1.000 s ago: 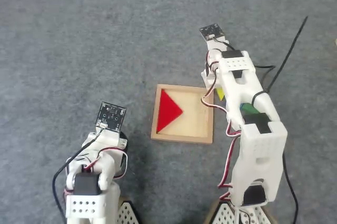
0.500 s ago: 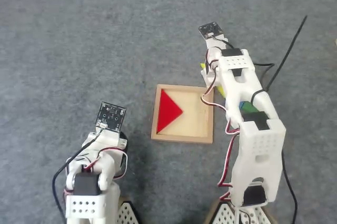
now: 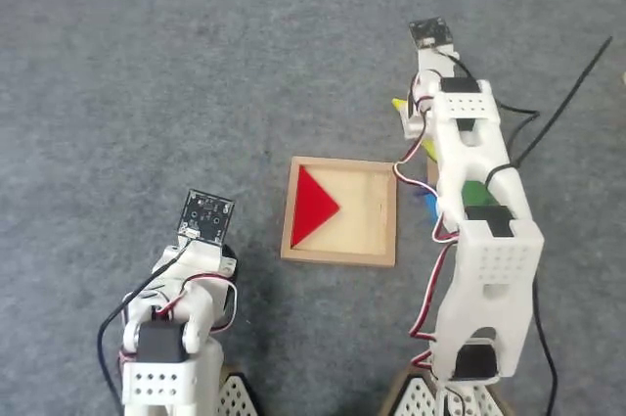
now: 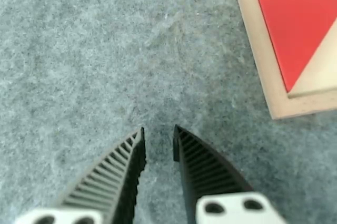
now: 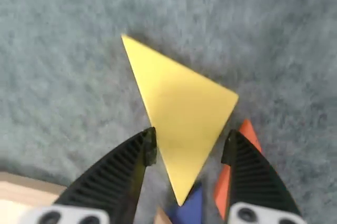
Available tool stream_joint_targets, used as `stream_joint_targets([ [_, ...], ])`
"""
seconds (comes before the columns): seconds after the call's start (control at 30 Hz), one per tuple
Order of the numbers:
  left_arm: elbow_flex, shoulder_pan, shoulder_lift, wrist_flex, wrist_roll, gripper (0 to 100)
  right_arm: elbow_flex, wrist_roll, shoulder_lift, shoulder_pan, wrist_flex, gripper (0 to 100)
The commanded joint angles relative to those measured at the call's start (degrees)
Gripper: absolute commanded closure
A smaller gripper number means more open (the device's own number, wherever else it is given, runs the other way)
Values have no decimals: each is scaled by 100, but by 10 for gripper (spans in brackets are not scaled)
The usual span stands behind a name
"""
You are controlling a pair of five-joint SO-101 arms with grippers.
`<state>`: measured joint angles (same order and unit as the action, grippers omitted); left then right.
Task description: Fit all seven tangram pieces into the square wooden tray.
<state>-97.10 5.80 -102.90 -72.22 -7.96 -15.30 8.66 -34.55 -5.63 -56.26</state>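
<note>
Left arm: folded back close to its base, on the near side of the counter (image 3: 147, 122). Left gripper (image 4: 158, 129) hangs low over bare grey felt. Its jaws are all but closed, with a narrow slit between them and nothing in it. A corner of the tray (image 4: 263, 76) lies just beyond them.

Tray (image 3: 337, 257): square, wooden, mid-counter between the two arms. One piece is seated: the red triangle (image 3: 311, 205), lying flat with its long edge along the tray's left wall and its point toward the middle. The rest of the tray floor is bare wood.

Right arm: stretched out past the tray's far right corner. A green piece (image 3: 476, 191) and a blue piece (image 3: 430, 206) lie on the felt beside and partly under the arm, just outside the tray's right wall.

Right gripper (image 5: 190, 134): jaws spread wide, one on either side of the yellow triangle (image 5: 181, 108), which lies flat on the felt. No clamp is evident, and I cannot tell whether either jaw touches an edge. The blue piece (image 5: 187, 208) and an orange piece (image 5: 231, 174) sit just beside the yellow triangle's nearest corner.

Progress, as I judge it: 1 of 7 seated, so an early stage. Six pieces are left to place, and four of them are identified here: yellow, blue, orange and green. Yellow looks to be the piece in hand, with the grasp not yet made.
</note>
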Motion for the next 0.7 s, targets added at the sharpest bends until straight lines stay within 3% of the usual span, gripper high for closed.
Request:
stream_joint_targets([
  [0.0,66,9,-123,-18,-62,914,-387,-132,101,66,92,775],
  [0.13,66,9,-123,-18,-62,914,-413,-44,31,22,391,728],
  [0.3,66,9,-123,-18,-62,914,-413,800,31,-224,13,634],
  [0.67,66,9,-123,-18,-62,914,-1037,1758,-787,-391,-4,628],
])
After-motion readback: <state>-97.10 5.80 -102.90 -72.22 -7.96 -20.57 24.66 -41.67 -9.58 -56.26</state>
